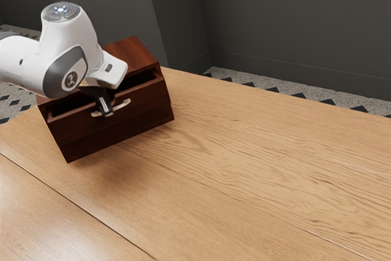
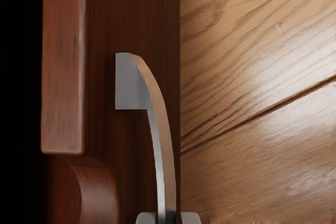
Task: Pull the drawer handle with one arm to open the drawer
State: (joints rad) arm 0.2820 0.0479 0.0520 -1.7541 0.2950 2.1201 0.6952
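Observation:
A dark red-brown wooden drawer box (image 1: 131, 56) stands at the back of the table, towards the exterior view's left. Its drawer front (image 1: 122, 120) sits a little way out of the box, with a dark gap along its top edge. A pale curved metal handle (image 1: 116, 107) crosses the drawer front. My black gripper (image 1: 105, 107) reaches down from the white hand and is shut on the handle near its middle. In the wrist view the curved handle (image 2: 155, 124) runs along the drawer front (image 2: 131, 19) just under the hand.
The light oak table (image 1: 256, 169) stretches wide towards the exterior view's right and front. Dark grey walls (image 1: 275, 10) and a patterned floor (image 1: 317, 93) lie behind the table. My white arm (image 1: 55, 59) hides part of the box.

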